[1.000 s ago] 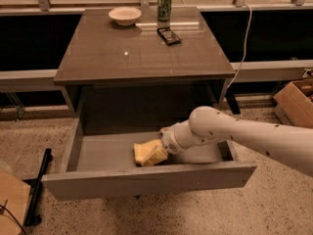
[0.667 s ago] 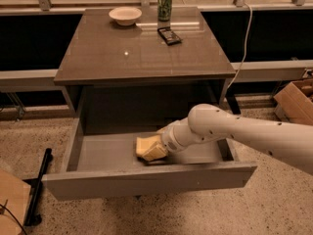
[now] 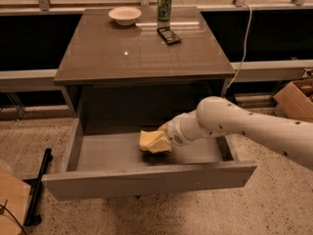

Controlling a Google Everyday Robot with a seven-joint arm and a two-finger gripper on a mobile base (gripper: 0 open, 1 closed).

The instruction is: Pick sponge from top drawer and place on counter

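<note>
The top drawer (image 3: 146,180) is pulled wide open below the counter (image 3: 142,58). The pale yellow sponge (image 3: 147,140) is in the middle of the drawer, held a little above its floor with a shadow under it. My gripper (image 3: 161,140) reaches in from the right on the white arm and is shut on the sponge's right side. The cream fingers partly cover the sponge. The counter top lies above and behind the gripper.
On the counter's far side stand a pale bowl (image 3: 124,15), a green can (image 3: 164,5) and a dark flat object (image 3: 169,35). A white cable (image 3: 243,43) hangs at the right. A cardboard box (image 3: 296,99) and a black bar (image 3: 38,187) are on the floor.
The gripper and the sponge have risen slightly off the drawer floor and shifted a little to the right. The drawer has not moved.
</note>
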